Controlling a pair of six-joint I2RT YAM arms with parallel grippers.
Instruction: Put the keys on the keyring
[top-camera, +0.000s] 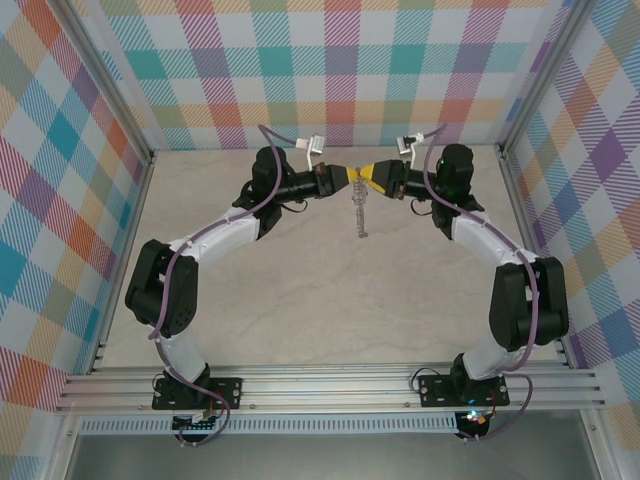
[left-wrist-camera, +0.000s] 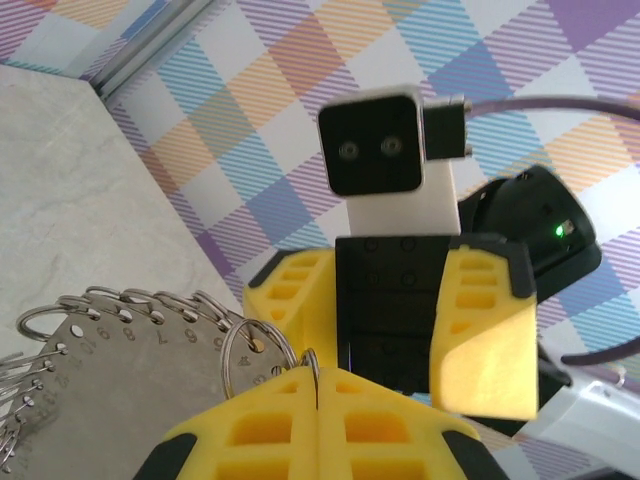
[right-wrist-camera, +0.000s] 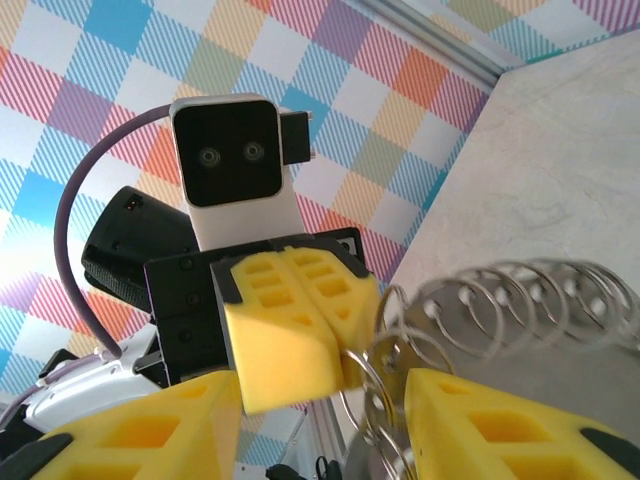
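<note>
1. The big grey metal keyring (top-camera: 362, 212), with many small silvery wire loops all round its edge, is up at the far middle of the desk, just below the spot where the two claws meet. From the top it looks like a thin line seen from its edge. I cannot tell if its low end touches the desk.
2. In the left wrist view the keyring (left-wrist-camera: 120, 350) shows a flat grey face with tiny numbers along the rim. The wire loops stand in a row along its top edge.
3. In the right wrist view the loops of the keyring (right-wrist-camera: 500, 300) fan out in a row to the right, over the desk.
4. The left claw (top-camera: 338, 178) has its two yellow fingers pressed together. It is pinching the keyring by a wire loop at the rim. You can see this close up in its own view (left-wrist-camera: 318, 385) and from the other side (right-wrist-camera: 320, 335).
5. The right claw (top-camera: 358, 177) faces the left one, tip to tip. Its yellow fingers are spread apart (right-wrist-camera: 325, 390), with some wire loops in the gap between them. I cannot tell if the fingers touch the loops. The left wrist view shows the same spread fingers (left-wrist-camera: 385, 330) under a white camera block with a black face (left-wrist-camera: 375, 150).
6. The pale, stone-look desk (top-camera: 300, 280) is under both arms.
7. Bright checked walls (top-camera: 340, 60) stand round the desk on three sides.
8. A silver metal rail (top-camera: 330, 385) runs along the near edge, and both arm bases are bolted to it.
</note>
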